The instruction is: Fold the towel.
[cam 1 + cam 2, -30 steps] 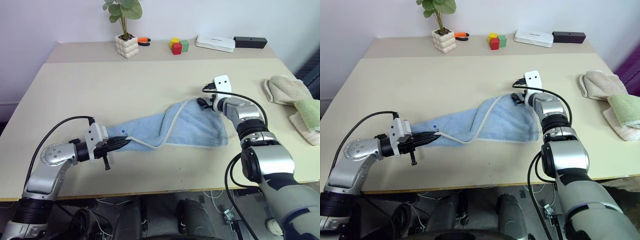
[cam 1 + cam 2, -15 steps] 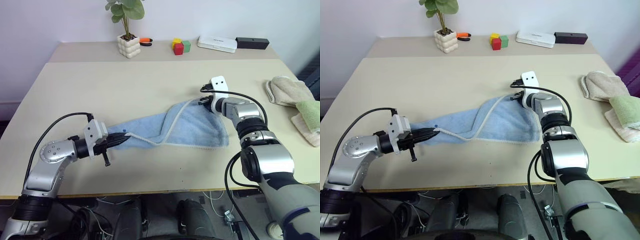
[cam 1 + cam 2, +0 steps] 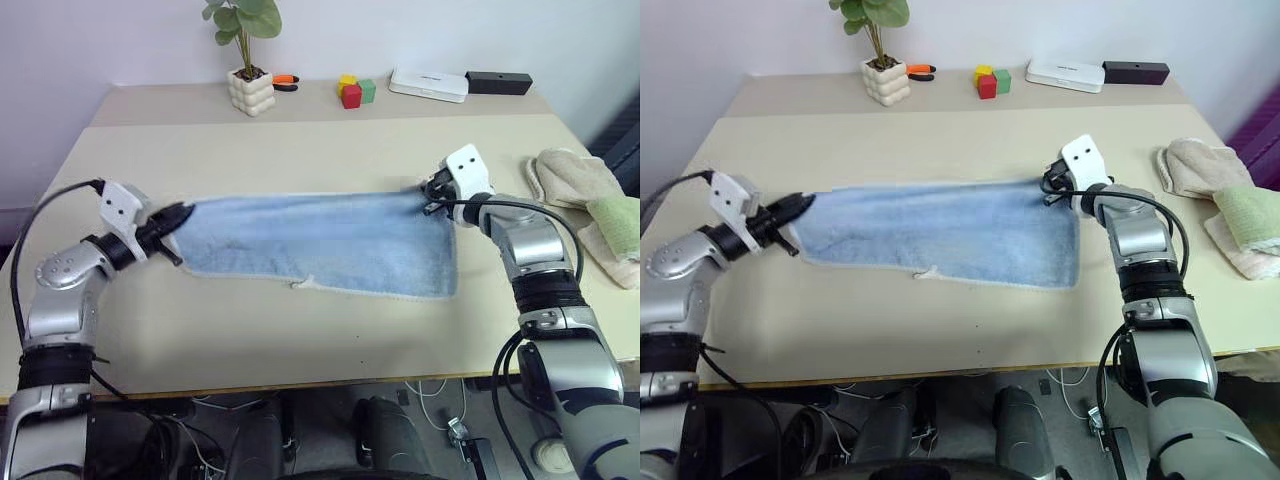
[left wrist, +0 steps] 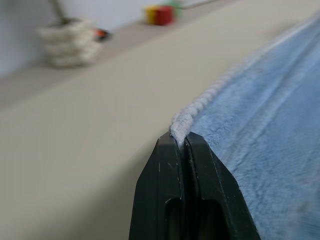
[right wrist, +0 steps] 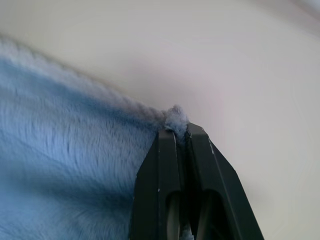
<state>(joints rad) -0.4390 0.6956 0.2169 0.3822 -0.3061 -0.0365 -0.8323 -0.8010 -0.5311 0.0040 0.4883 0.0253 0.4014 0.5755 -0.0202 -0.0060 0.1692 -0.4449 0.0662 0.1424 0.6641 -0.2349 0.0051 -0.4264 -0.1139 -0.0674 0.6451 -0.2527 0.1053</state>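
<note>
The light blue towel [image 3: 320,243] is stretched wide across the middle of the table, its far edge lifted and pulled taut, its near edge resting on the tabletop. My left gripper [image 3: 181,213] is shut on the towel's far left corner; the whitish hem [image 4: 186,122] is pinched between its fingers. At the other end my right gripper [image 3: 430,192] is shut on the far right corner [image 5: 174,119], which pokes out between its fingers.
Beige and pale green cloths [image 3: 590,205] lie at the table's right edge. Along the back stand a potted plant [image 3: 250,85], coloured blocks [image 3: 354,92], a white box [image 3: 428,86] and a black box [image 3: 499,83]. The table [image 3: 300,330] has bare room in front of the towel.
The right gripper shut on the towel's right corner. Both arms rose and the left swung outward, pulling the bunched towel out into a wide, taut rectangle.
</note>
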